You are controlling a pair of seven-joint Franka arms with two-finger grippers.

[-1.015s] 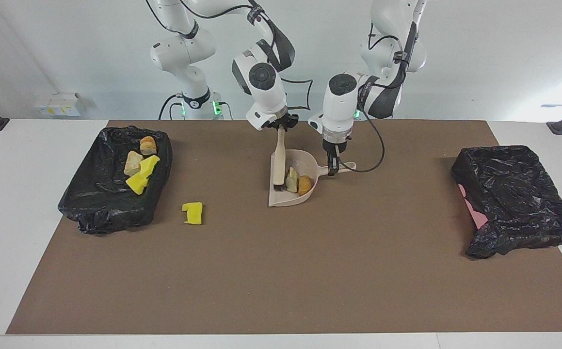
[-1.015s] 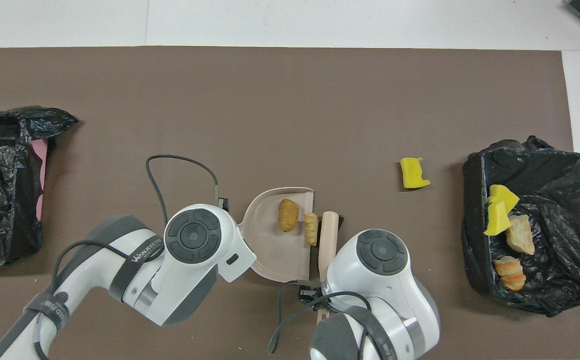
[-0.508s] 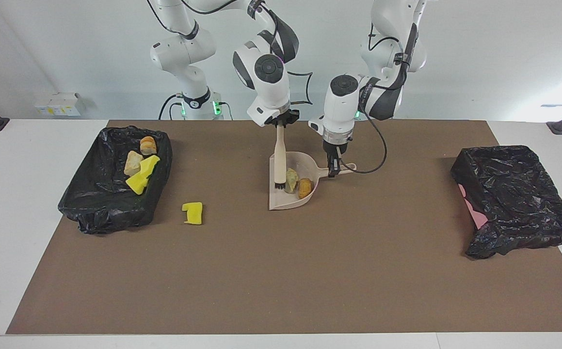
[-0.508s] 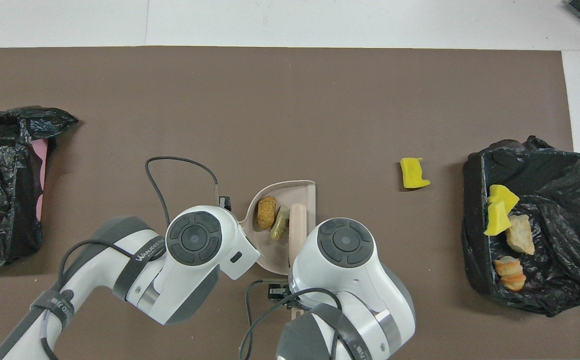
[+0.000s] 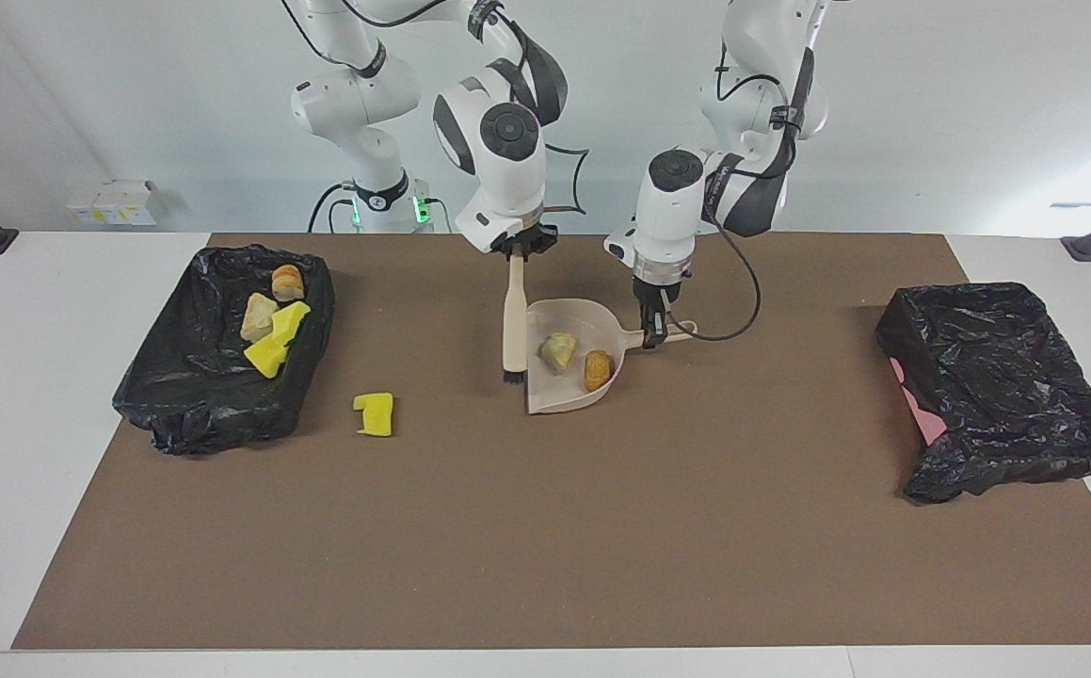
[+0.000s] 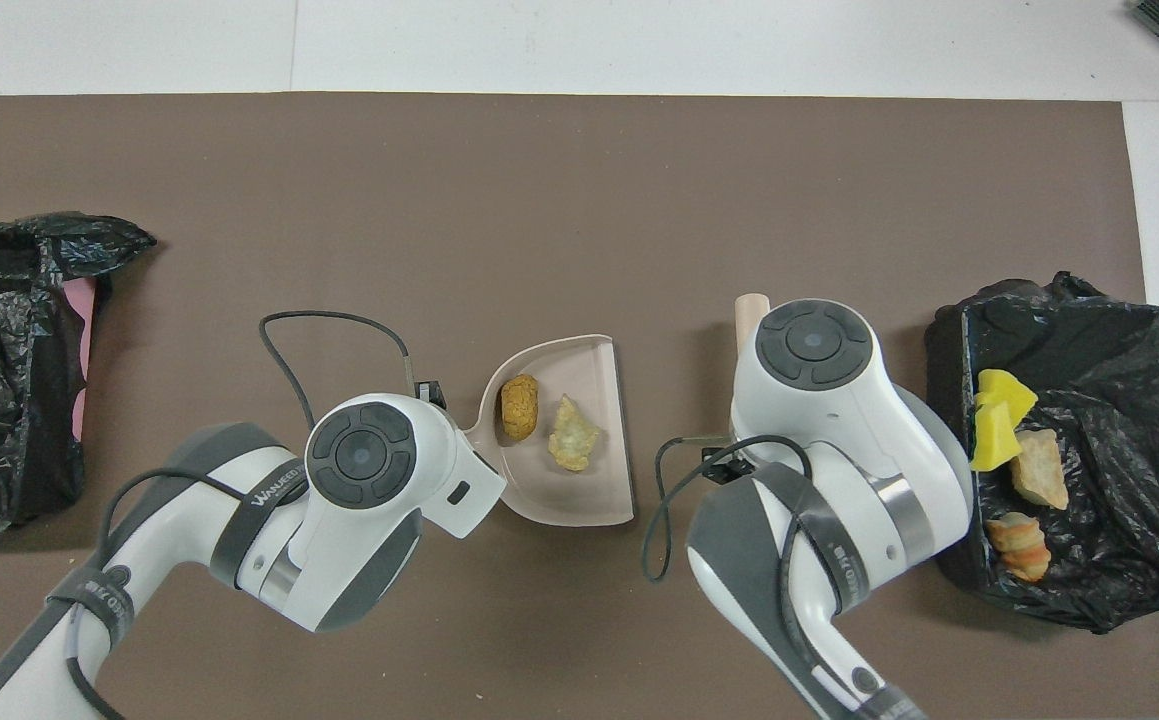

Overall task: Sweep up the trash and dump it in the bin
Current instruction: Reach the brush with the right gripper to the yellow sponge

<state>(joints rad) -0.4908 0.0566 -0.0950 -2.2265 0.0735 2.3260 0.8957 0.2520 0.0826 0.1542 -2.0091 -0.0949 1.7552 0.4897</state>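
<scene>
Bin: black-lined, at the right arm's end of the table, scraps inside.
Dustpan: mid-table, two lumps in it, handle pinched by left tool.
Brush: pointing away from the robots, beside the dustpan's open edge, pinched by right tool.
Yellow chunk: loose between brush and bin, long axis roughly toward the robots, nearer the right arm.

2 scraps in dustpan mid-table, brush beside it twd right arm's end.

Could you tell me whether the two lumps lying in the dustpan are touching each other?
Apart. The overhead view shows bare pan floor between the orange-brown lump and the pale tan lump in the dustpan; the facing view shows that gap too.
</scene>
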